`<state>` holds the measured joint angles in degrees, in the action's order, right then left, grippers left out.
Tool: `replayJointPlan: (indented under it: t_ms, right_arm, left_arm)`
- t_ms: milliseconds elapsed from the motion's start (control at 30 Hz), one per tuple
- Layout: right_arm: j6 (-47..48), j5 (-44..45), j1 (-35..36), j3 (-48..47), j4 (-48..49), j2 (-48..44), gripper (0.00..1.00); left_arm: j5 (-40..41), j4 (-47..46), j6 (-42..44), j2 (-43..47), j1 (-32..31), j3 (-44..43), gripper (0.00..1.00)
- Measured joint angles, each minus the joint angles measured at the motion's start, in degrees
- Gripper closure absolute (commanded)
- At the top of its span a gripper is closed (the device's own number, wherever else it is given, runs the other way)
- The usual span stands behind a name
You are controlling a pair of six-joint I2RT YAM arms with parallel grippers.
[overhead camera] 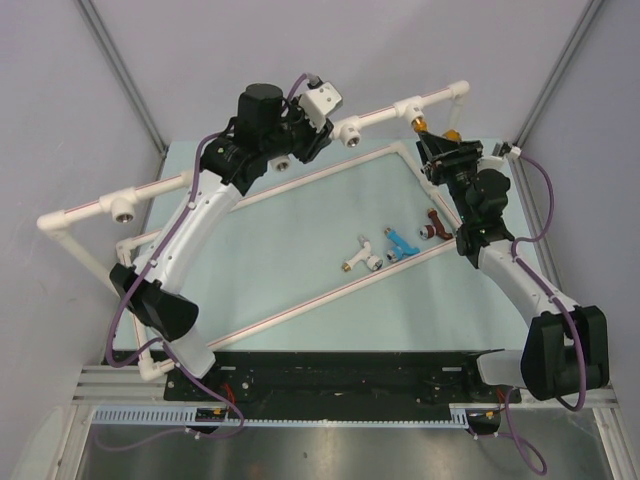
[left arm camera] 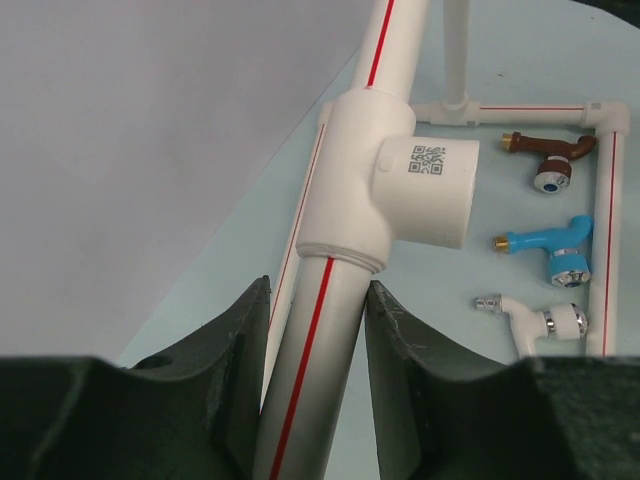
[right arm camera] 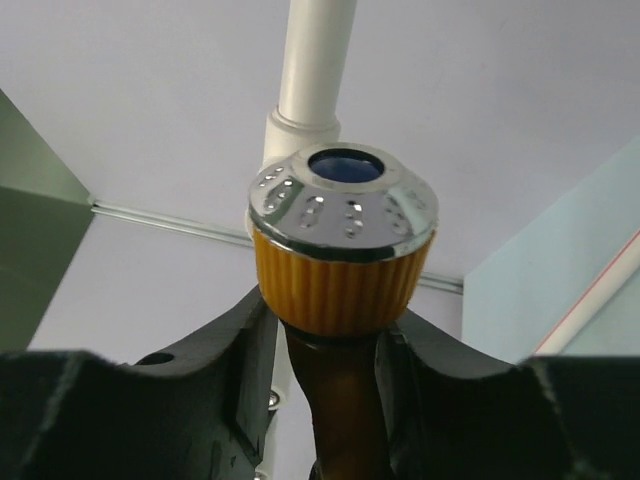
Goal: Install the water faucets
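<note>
Top external shows the right tool (overhead camera: 437, 150) clamping the orange faucet (overhead camera: 422, 124) at the far socket, and the left tool (left arm camera: 318, 300) gripping the pipe (left arm camera: 385, 60). The white faucet (overhead camera: 360, 255), blue faucet (overhead camera: 402, 243) and red-brown faucet (overhead camera: 432, 224) lie uninstalled on the table (overhead camera: 300, 270).

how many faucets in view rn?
4. The orange faucet is in the right claw, up by the pipe frame. The dark red-brown faucet, blue faucet and white faucet lie loose on the table. None appear hidden.
</note>
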<state>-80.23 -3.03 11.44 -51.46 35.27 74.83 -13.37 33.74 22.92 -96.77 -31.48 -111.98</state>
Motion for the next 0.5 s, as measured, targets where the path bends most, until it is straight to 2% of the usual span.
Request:
replayJointPlan:
  t_ms: [167, 267, 333, 367, 433, 500]
  right_arm:
    - [2.99, -0.57, 0.17, 0.04, -1.75, -0.61, 0.54]
    - [4.37, -1.09, 0.17, 0.04, -2.84, -0.74, 0.56]
    - [5.27, -1.22, 0.13, 0.04, -3.19, -1.05, 0.67]
    - [5.64, -1.4, 0.11, 0.04, -3.3, -1.31, 0.81]
    - [6.62, -1.9, 0.15, 0.04, -2.73, -2.19, 0.96]
    - [8.37, -1.88, 0.13, 0.09, -3.85, -3.23, 1.0]
  left_arm:
    - [-0.04, 0.09, -0.02, 0.04, -0.28, 0.0, 1.0]
    - [-0.22, 0.11, -0.02, 0.04, -0.46, 0.0, 1.0]
    - [-0.24, 0.11, -0.04, 0.07, -0.52, 0.0, 1.0]
    - [-0.22, 0.11, -0.04, 0.09, -0.55, 0.0, 1.0]
    - [-0.22, 0.11, -0.02, 0.09, -0.55, 0.02, 1.0]
    - [-0.39, 0.28, -0.15, 0.2, -0.68, 0.02, 1.0]
